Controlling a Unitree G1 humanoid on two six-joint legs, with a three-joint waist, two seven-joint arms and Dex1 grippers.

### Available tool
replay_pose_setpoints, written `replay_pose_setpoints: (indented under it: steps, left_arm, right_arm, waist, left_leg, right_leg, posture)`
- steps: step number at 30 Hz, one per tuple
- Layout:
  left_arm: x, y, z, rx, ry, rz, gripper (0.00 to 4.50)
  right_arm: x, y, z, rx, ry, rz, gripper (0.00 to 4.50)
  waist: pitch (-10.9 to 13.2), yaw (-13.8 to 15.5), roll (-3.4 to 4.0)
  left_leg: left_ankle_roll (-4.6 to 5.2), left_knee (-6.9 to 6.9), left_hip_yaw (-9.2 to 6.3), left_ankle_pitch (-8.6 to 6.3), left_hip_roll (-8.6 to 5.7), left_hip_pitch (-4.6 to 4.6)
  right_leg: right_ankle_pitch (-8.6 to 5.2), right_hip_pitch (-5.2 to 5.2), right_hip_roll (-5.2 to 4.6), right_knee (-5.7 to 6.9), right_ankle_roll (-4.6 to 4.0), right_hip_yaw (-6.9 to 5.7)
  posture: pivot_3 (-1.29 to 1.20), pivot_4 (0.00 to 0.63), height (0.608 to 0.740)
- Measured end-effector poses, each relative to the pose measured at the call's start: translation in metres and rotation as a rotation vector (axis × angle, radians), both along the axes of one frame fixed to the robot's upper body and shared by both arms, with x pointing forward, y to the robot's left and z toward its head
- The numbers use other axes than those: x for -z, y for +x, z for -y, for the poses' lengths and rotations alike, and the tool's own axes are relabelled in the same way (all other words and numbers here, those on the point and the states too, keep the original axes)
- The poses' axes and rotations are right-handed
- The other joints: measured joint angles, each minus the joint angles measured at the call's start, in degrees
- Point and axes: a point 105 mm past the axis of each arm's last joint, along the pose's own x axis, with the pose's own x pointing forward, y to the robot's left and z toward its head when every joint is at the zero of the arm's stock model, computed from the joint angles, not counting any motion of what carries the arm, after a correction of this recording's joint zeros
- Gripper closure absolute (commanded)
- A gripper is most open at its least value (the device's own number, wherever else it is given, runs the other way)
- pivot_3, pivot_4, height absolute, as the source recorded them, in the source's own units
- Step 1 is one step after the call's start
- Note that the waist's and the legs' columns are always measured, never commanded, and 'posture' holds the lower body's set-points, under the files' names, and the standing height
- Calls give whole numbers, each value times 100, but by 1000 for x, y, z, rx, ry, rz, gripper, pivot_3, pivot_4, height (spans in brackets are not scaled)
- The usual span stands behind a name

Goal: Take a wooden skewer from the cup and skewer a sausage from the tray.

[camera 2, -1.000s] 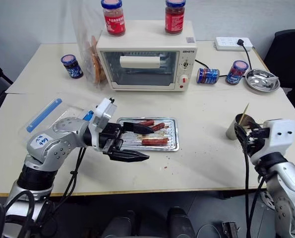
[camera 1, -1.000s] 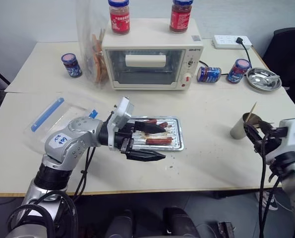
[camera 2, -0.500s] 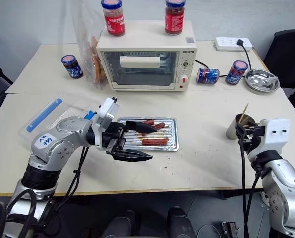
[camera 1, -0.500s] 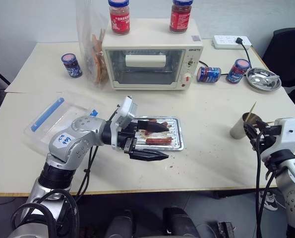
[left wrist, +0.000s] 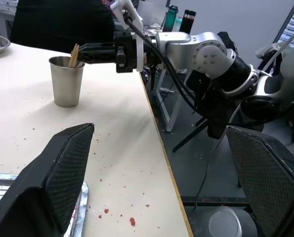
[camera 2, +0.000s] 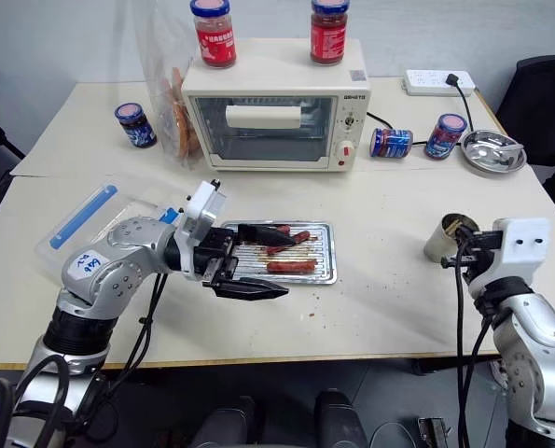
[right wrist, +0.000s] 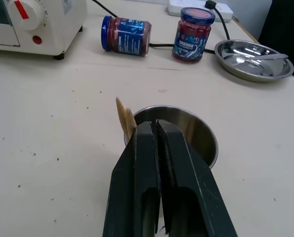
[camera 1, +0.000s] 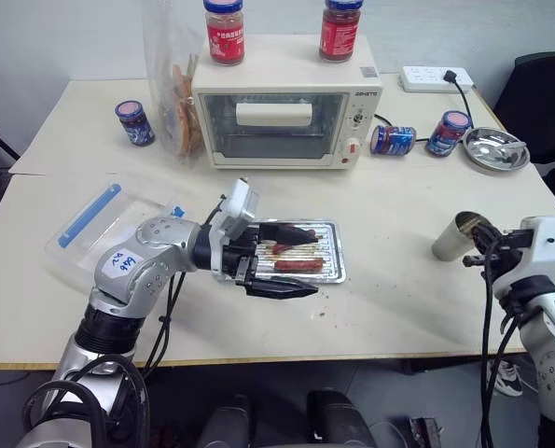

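On your desk (camera 1: 398,233) the cup (right wrist: 179,129) stands near the right edge, upright, with pale wooden skewer (right wrist: 125,117) tips poking above its rim at one side. Your right pincer (right wrist: 157,133) sits right at that rim with its two black fingers pressed together; the skewer tips are just beside them, but you cannot tell whether a stick is actually pinched.

The tray (camera 1: 331,266) lies in the middle of the desk with reddish-brown sausages on its ridged bottom; one sausage (camera 1: 298,265) lies lengthwise near the front rim. Your left pincer (camera 1: 291,261) hovers over the tray's left part, spread wide and holding nothing.

A clear plastic box (camera 1: 100,219) with a blue clip lies at the left. Behind the tray stands a cream toaster oven (camera 1: 277,117); its brand lettering is too small to read. Two red-labelled jars stand on top of it. A shallow steel bowl (camera 1: 494,149) sits at the far right, with two blue-labelled jars beside it, one lying on its side.
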Motion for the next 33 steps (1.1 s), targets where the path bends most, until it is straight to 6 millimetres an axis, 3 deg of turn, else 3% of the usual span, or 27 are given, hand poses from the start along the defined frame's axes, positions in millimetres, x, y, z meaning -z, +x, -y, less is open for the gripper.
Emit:
replay_pose_setpoints:
  steps: [10,13,16,24,28,33]
  left_arm:
    - [-1,2,0,-10,-7,21,0]
    - [0,5,-3,-31,-12,24,0]
    - [-1,11,-10,-73,-27,22,0]
    - [-7,21,-22,-144,-53,56,0]
    - [-15,28,-20,-185,-102,65,0]
    - [-21,41,-16,-286,-154,153,0]
  right_arm:
    - [-51,-12,-2,-54,-113,28,4465]
    - [-96,-15,-8,-134,-121,82,4465]
    - [-119,-15,-26,-347,43,32,4465]
    - [-125,-1,-69,-744,552,-110,4465]
    - [-102,11,-100,-899,819,-169,4465]
    - [-83,15,-119,-976,917,-230,4465]
  waist:
    - [3,5,4]
    - [5,-15,7]
    - [7,-10,4]
    - [15,2,-9]
    - [19,-2,-17]
    - [19,24,-15]
  left_leg:
    - [4,4,0,-1,0,-4]
    - [5,6,1,-1,3,-3]
    - [6,9,-2,-2,8,-4]
    - [17,17,-2,-7,6,-16]
    - [17,22,-3,-8,5,-20]
    - [16,24,-3,-7,3,-36]
  right_leg:
    - [0,0,-1,-1,0,-1]
    - [0,0,1,0,0,1]
    - [0,3,2,-1,0,-3]
    - [0,3,-8,-13,0,-9]
    - [2,2,-7,-10,4,-10]
    - [3,-18,-10,-7,4,-11]
  posture:
    - [0,150,740]
    - [0,150,740]
    - [0,150,740]
    - [0,150,740]
    - [0,150,740]
    - [0,150,740]
